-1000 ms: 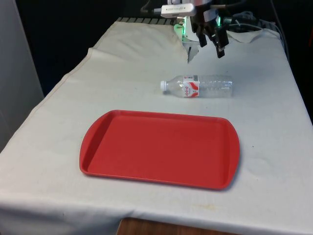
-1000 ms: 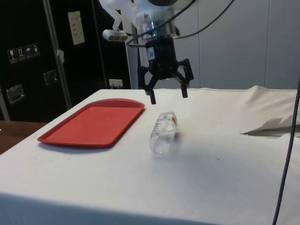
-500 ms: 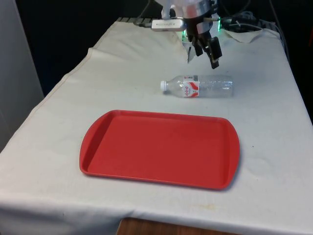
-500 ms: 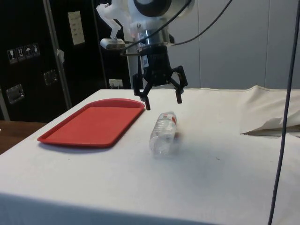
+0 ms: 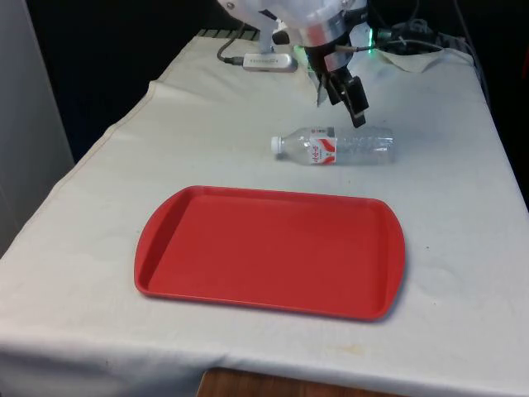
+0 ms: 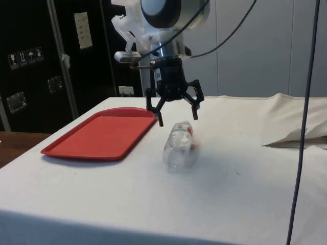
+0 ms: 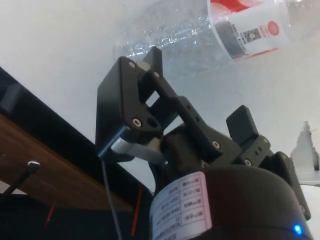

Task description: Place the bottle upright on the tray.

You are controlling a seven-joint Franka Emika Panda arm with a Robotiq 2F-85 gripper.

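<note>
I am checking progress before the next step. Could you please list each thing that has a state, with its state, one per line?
bottle: lying on its side on the cloth, beyond the tray, cap on and pointing toward the front view's left, not gripped.
tray: flat on the cloth, nothing on it.
end effector: open, fingers pointing down, just above the bottle and not touching it.

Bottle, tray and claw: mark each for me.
bottle [image 5: 332,145], front view, on its red and white label.
tray [image 5: 264,248], front view, on its bare floor.
claw [image 6: 176,120], side view, midway between its fingertips.
</note>
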